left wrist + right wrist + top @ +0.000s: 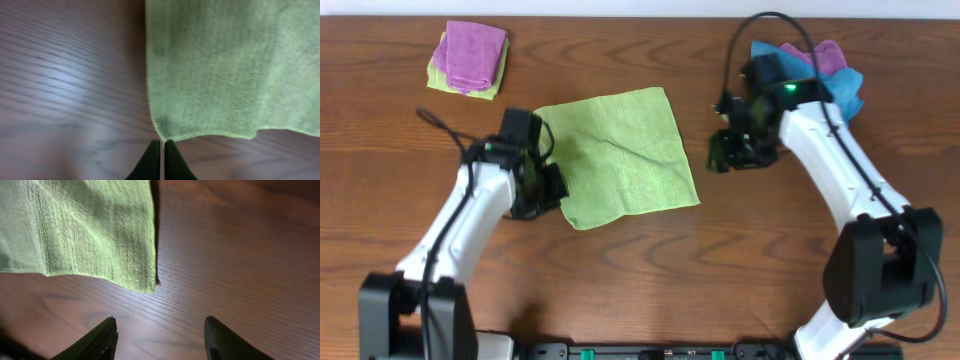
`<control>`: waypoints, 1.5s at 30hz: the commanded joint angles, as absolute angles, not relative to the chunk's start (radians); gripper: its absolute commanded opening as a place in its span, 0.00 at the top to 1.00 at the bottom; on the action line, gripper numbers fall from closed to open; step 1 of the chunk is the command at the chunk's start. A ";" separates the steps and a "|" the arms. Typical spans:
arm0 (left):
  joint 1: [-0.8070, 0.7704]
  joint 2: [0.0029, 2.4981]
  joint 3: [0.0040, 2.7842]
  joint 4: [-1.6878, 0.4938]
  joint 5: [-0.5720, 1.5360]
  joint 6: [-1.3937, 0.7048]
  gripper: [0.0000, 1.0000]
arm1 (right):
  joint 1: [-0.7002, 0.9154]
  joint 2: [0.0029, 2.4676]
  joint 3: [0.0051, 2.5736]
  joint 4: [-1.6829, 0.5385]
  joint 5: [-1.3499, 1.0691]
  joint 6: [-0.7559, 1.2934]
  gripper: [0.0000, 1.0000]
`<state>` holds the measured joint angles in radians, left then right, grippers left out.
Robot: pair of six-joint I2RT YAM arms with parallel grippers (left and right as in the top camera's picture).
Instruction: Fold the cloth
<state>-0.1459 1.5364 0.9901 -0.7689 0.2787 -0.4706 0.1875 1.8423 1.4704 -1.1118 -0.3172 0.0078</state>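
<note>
1. Black fingertips of the left gripper (162,150) fill the bottom of the left wrist view, pressed together with no gap between them.
2. At those tips lies one corner of the lime-green, soft, square microfibre cloth (225,65). The corner reaches the closed tips in this view, but whether any fabric is caught between them cannot be told.
3. Seen from the right wrist, the right gripper (160,325) has its two dark fingers spread wide, with only bare wood between them. Another corner of the lime-green cloth (75,225) lies just ahead of the left-hand finger, not touching it.
4. From overhead, the lime-green cloth (620,155) lies spread flat in a single layer on the brown wooden table (650,270). It is turned slightly askew, with a faint crease running across it.
5. Overhead, the left gripper (548,185) sits at the cloth's left edge, while the right gripper (725,155) hangs just off its right edge.
6. Far left of the lime-green cloth, a folded purple towel (472,48) rests on a folded yellow-green towel (442,82).
7. Far right of the lime-green cloth, behind the right arm, a bright blue towel (847,88) and a second purple towel (827,55) lie bunched together.
</note>
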 commanded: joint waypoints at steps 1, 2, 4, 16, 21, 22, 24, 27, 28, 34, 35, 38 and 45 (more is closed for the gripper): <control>-0.144 1.466 0.900 -0.695 0.411 -0.536 0.93 | 0.153 1.840 1.415 -1.092 -0.496 -0.069 0.39; -0.145 1.455 0.879 -0.680 0.420 -0.549 0.91 | 0.154 1.840 1.401 -1.082 -0.502 -0.069 0.37; -0.144 1.443 0.842 -0.678 0.419 -0.566 0.79 | 0.160 1.841 1.373 -1.065 -0.506 -0.068 0.34; -0.145 1.444 0.670 -0.514 0.457 -0.670 0.65 | 0.178 1.846 1.183 -0.901 -0.558 -0.038 0.34; -0.145 1.444 0.669 -0.507 0.428 -0.685 0.55 | 0.179 1.848 1.147 -0.855 -0.559 -0.018 0.38; -0.145 1.444 0.668 -0.503 0.418 -0.687 0.56 | 0.179 1.851 1.143 -0.848 -0.559 -0.011 0.38; -0.145 1.445 0.668 -0.490 0.411 -0.689 0.55 | 0.181 1.856 1.135 -0.838 -0.574 -0.012 0.39; -0.145 1.447 0.668 -0.463 0.408 -0.689 0.58 | 0.193 1.869 1.133 -0.826 -0.585 0.000 0.39; -0.145 1.450 0.668 -0.458 0.408 -0.689 0.60 | 0.198 1.878 1.132 -0.823 -0.585 0.000 0.39; -0.145 1.476 0.667 -0.456 0.404 -0.689 0.62 | 0.234 1.919 1.132 -0.814 -0.580 0.007 0.41; -0.145 1.481 0.667 -0.456 0.403 -0.689 0.62 | 0.234 1.924 1.132 -0.812 -0.580 0.007 0.41; -0.145 1.505 0.667 -0.450 0.403 -0.688 0.62 | 0.234 1.933 1.132 -0.805 -0.572 0.007 0.41; -0.145 1.526 0.667 -0.427 0.406 -0.688 0.62 | 0.234 1.960 1.131 -0.751 -0.565 0.034 0.42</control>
<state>-0.1459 1.5188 0.6750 -0.4351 0.4183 -0.6842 0.2268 1.9293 1.1355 -0.7643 -0.5621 0.0086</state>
